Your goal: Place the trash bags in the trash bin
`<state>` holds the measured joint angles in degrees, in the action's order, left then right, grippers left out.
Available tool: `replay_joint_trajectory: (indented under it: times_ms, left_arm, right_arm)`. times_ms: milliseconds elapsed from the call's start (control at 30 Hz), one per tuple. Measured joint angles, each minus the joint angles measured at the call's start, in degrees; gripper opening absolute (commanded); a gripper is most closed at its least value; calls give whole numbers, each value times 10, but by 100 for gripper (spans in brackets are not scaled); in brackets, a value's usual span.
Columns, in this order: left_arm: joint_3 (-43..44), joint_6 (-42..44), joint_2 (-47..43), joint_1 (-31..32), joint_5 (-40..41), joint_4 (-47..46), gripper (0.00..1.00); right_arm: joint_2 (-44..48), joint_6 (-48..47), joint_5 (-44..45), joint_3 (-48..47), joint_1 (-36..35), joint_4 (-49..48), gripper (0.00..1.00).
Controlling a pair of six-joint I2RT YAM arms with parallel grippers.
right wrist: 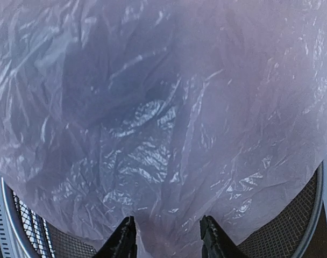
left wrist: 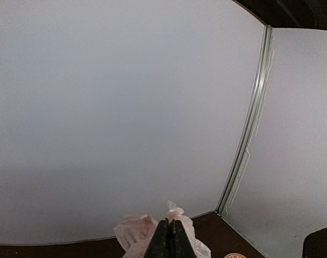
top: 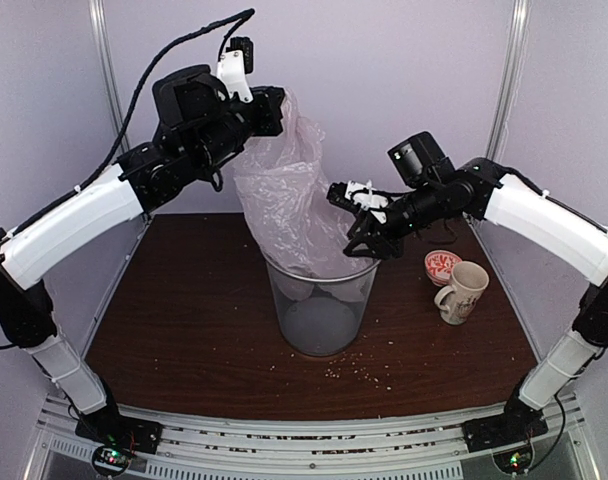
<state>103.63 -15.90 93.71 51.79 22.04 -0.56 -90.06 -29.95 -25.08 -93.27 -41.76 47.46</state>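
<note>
Count: one translucent pinkish-white plastic bag (top: 284, 190) hung pinched at its top by my left fingers (left wrist: 163, 242), lower end inside one grey see-through cylindrical bin (top: 324, 320). My right fingers (right wrist: 126, 239) stood spread against its film. One cream patterned mug (top: 464, 292) nearby.

Dark brown table (top: 184, 330), dotted with pale crumbs (top: 364, 375) toward the near edge. At the right, a cream patterned mug (top: 464, 292), upright, handle turned left. Just behind it, a small red-and-white dish (top: 442, 265). White walls (left wrist: 109, 107) all round, joined by a metal corner strip (left wrist: 252, 118). Ribbed metal rail (top: 314, 440) along the front.
</note>
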Motion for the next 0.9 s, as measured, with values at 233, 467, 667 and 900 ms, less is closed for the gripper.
replay_joint_trajectory:
  times_ms: [233,467,667,900]
  left_arm:
    - [-30,-12,-17,0,-4,-16,0]
    - [-97,-49,-36,0,-30,-41,0]
    - [-153,-73,-43,0,-58,-52,0]
    - [-215,-95,-64,0,-86,-111,0]
  right_arm:
    - [33,8,0,40,0,-14,42]
    - [94,-4,-7,35,1,2,48]
    - [118,15,-1,13,7,17,61]
    - [121,104,29,-44,7,-63,65]
